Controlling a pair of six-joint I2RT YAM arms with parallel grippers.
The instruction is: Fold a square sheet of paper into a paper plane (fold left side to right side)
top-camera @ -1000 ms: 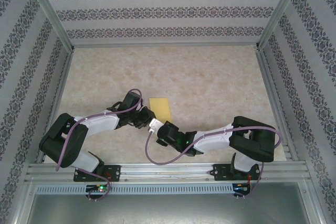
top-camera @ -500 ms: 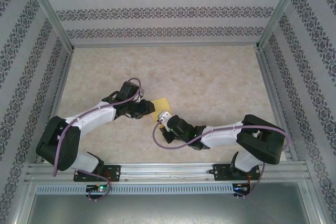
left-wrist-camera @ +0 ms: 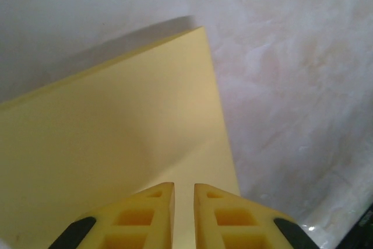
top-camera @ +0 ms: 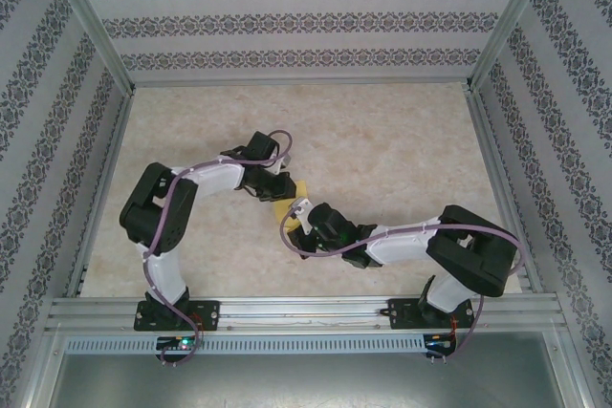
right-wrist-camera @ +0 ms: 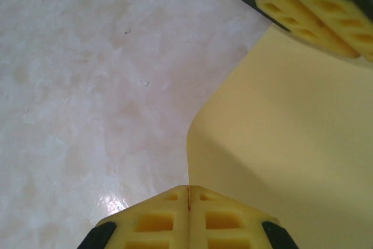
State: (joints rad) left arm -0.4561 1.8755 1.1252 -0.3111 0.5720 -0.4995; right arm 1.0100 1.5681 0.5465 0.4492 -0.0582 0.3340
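Note:
The square sheet of paper (top-camera: pixel 295 190) is plain yellow and lies mid-table, mostly covered by both grippers. My right gripper (right-wrist-camera: pixel 188 188) is shut on its near edge, a thin line of paper (right-wrist-camera: pixel 291 132) showing between the fingertips, and that edge curls up off the table. My left gripper (left-wrist-camera: pixel 184 186) hovers low over the paper (left-wrist-camera: pixel 116 132), jaws a narrow gap apart with nothing pinched between them. In the right wrist view the left gripper (right-wrist-camera: pixel 312 13) rests at the sheet's far edge. From above, the left gripper (top-camera: pixel 277 188) and right gripper (top-camera: pixel 298 209) nearly meet.
The marbled beige table (top-camera: pixel 382 140) is walled by patterned panels with metal rails (top-camera: pixel 492 169) on each side. The right arm's elbow (top-camera: pixel 469 250) stands near the front rail.
The left arm folded upright and swung its gripper right onto the paper, jaws narrowing. The right gripper barely moved, and the paper is now largely covered.

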